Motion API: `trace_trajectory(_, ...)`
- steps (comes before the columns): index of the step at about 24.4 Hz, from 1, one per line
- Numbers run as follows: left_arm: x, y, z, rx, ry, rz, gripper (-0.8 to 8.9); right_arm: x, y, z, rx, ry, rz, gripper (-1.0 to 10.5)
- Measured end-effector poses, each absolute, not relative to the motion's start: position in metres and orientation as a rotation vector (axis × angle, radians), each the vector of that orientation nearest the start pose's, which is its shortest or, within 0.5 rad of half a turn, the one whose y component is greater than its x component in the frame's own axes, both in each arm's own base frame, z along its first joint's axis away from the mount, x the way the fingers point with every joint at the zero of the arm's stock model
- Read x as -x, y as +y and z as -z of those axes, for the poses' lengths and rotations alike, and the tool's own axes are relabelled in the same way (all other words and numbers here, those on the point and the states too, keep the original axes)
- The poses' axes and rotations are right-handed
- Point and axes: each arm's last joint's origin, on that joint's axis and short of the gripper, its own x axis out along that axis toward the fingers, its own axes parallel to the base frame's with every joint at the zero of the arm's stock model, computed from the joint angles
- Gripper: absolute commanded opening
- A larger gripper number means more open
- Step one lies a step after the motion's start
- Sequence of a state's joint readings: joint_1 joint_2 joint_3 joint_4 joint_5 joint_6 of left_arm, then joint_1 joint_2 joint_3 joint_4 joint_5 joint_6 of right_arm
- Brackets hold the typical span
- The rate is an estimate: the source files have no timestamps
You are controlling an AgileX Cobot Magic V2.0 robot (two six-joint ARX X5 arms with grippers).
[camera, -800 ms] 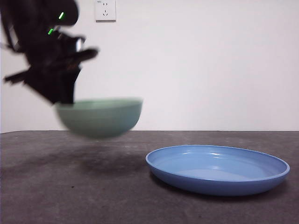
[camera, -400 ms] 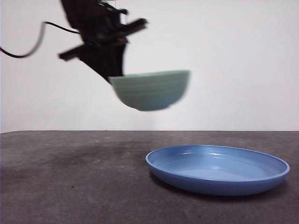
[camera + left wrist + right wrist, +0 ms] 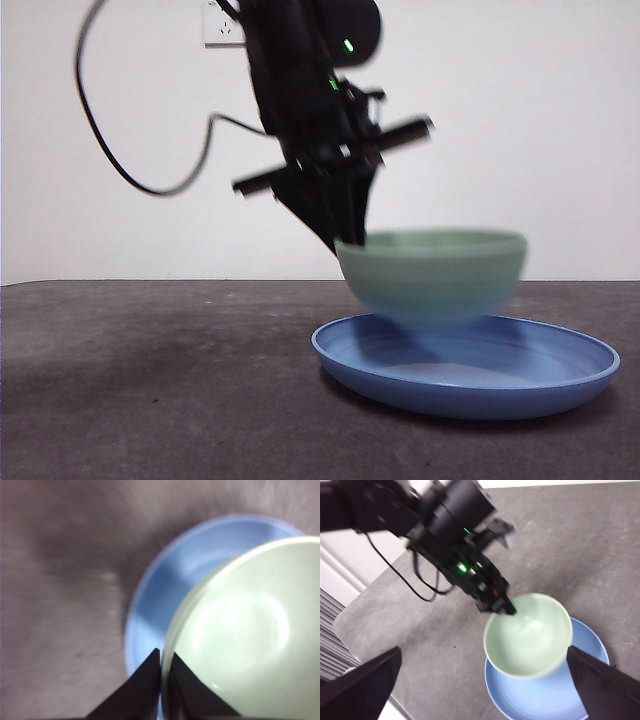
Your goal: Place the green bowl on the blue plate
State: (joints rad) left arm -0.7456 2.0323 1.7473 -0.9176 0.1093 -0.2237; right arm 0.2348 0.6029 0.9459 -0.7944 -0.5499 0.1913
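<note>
Bowl (image 3: 432, 275) is hanging from the left end effector (image 3: 161, 661), which pinches its rim with one jaw inside and one outside. It sits right over the plate (image 3: 560, 385), just below and beside the end effector; can't tell if the bottom is touching yet. Plate's on the dark surface (image 3: 150, 400). Right end effector (image 3: 480, 690) is up high above it all, jaws spread wide.

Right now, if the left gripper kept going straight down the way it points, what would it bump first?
Probably the blue plate: the left gripper, clamped on the green bowl rim, points down over it.
</note>
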Motion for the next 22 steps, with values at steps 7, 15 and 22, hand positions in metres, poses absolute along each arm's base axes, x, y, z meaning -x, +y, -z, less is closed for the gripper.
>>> trace_trajectory(7, -0.306, -0.308, -0.217, -0.237, 1.264, 0.627, 0.15, -0.09, 0.037, -0.352, -0.251, 0.53, -0.726, 6.1)
trace_trajectory(15, -0.306, -0.307, -0.216, -0.263, 1.248, 0.589, 0.35, -0.09, 0.037, -0.352, -0.251, 0.53, -0.726, 6.1)
trace_trajectory(22, -0.305, -0.307, -0.216, -0.259, 1.257, 0.589, 1.62, -0.09, 0.037, -0.352, -0.251, 0.531, -0.726, 6.1)
